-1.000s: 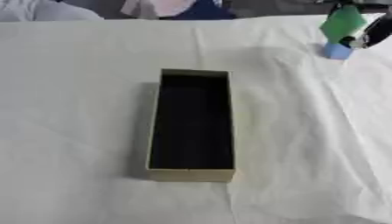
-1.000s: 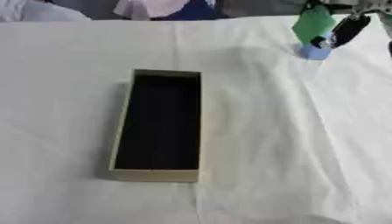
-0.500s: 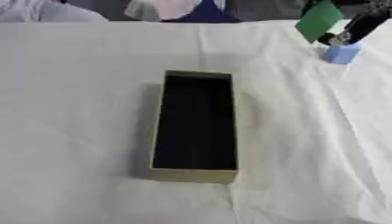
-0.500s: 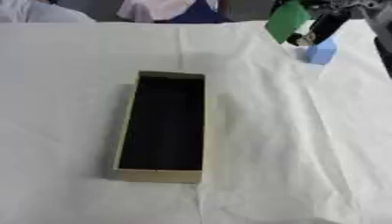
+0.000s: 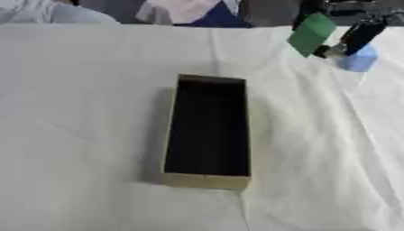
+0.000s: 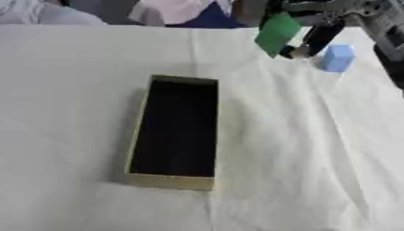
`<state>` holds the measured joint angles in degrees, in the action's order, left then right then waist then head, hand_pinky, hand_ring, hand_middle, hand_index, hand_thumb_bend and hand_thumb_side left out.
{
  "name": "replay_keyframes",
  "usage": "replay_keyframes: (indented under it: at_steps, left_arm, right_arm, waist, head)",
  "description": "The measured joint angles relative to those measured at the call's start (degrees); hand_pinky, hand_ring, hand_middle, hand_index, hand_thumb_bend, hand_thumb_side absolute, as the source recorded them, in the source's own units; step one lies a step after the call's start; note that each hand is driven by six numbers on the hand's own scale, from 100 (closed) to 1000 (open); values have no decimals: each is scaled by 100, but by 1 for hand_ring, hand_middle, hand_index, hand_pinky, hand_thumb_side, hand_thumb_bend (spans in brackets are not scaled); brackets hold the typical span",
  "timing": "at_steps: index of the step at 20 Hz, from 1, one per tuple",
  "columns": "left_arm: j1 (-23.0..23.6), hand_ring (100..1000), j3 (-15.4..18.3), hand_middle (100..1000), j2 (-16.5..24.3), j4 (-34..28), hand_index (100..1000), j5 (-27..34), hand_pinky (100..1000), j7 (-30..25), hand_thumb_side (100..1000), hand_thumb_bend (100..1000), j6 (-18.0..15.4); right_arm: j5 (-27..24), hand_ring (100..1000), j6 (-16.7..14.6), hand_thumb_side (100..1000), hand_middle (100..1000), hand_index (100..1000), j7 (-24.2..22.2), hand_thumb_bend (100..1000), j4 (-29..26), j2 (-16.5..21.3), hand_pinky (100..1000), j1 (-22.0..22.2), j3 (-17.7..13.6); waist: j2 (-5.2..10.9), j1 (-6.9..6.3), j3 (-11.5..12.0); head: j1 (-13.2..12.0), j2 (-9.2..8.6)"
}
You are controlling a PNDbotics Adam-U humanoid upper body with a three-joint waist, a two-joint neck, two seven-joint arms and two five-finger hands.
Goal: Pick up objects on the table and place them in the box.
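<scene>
Right eye view: right hand [image 6: 319, 34] pinches green block [image 6: 277, 33], blue block [image 6: 337, 58] just beside

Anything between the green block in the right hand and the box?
Nothing visible. The right hand holds the green block up at the far right; only bare white cloth lies between it and the open box. The blue block sits off to the right.

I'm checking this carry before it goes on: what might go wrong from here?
The green block hangs tilted in the right robot hand, so it may slip onto the cloth. The hand is well above the blue block and unlikely to knock it. The box is narrow, so a tilted block may catch its rim.
</scene>
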<state>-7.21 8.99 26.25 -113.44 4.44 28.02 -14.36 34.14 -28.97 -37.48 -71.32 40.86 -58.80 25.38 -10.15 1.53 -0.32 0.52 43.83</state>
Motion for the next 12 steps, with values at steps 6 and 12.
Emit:
replay_keyframes:
  at_steps: [6, 12]
  left_arm:
    - [1, 786, -30, 757, 0, 0, 879, 10, 729, -10, 914, 335, 5]
    - [2, 787, -33, 757, 0, 0, 879, 16, 730, -32, 914, 334, 11]
  right_arm:
    - [-388, 601, 96, 100, 476, 600, -96, 100, 3, -286, 633, -253, 239]
    - [-662, 594, 223, 100, 476, 601, -224, 100, 122, -680, 622, -558, 487]
  waist:
    - [29, 1, 26]
    - [30, 5, 38]
  head:
    - [6, 0]
    - [8, 0]
